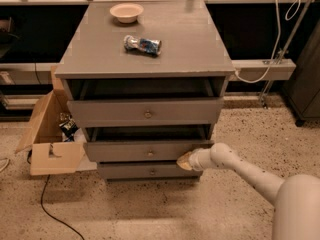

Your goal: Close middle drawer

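Note:
The middle drawer (145, 151) is the low grey front with a small brass knob (150, 153), second of three in the grey cabinet (150, 49). It stands pulled out, with a dark gap above its front. My gripper (184, 160) is at the end of the white arm (240, 169), which reaches in from the lower right. Its tan tip rests at the right end of the middle drawer's front, at the lower edge. The top drawer (146, 112) is also pulled out. The bottom drawer (150, 171) sits further back.
A bowl (126, 12) and a crushed can (142, 44) lie on the cabinet top. An open cardboard box (50, 139) stands on the floor left of the cabinet, with a black cable (50, 211) trailing past. A white cable (272, 39) hangs at the right.

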Motion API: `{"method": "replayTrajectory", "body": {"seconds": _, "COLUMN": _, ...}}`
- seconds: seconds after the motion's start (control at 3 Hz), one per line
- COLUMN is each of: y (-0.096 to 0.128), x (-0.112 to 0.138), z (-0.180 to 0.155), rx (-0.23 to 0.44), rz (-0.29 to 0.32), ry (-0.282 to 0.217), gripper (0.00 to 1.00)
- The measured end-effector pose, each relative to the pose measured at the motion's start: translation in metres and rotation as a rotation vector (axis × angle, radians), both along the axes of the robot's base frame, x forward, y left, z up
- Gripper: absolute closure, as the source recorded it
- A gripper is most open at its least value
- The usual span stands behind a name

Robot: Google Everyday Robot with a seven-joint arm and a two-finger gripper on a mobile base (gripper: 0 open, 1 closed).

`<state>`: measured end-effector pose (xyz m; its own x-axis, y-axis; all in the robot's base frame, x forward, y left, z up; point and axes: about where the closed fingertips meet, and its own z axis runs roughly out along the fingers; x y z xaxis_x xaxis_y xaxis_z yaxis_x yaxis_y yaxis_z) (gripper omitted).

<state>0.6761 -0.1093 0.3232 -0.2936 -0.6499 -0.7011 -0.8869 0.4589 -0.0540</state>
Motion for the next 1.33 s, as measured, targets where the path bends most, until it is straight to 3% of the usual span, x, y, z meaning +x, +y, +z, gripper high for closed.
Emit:
{"method": "replayTrajectory", "body": {"seconds": 0.67, "y": -0.011, "x": 0.037, "z": -0.005, "rx": 0.013, "rz": 0.027, "ry": -0.022, "gripper": 1.00}}
{"method": "replayTrajectory", "body": {"seconds": 1.0, "y": -0.016, "x": 0.043, "z": -0.003, "rx": 0.015, "rz": 0.024, "ry": -0.037, "gripper": 1.00}}
{"method": "replayTrajectory", "body": {"seconds": 1.33, "y": -0.027, "x": 0.028, "z": 0.011, "rx": 0.013, "rz": 0.007, "ry": -0.047, "gripper": 1.00}}
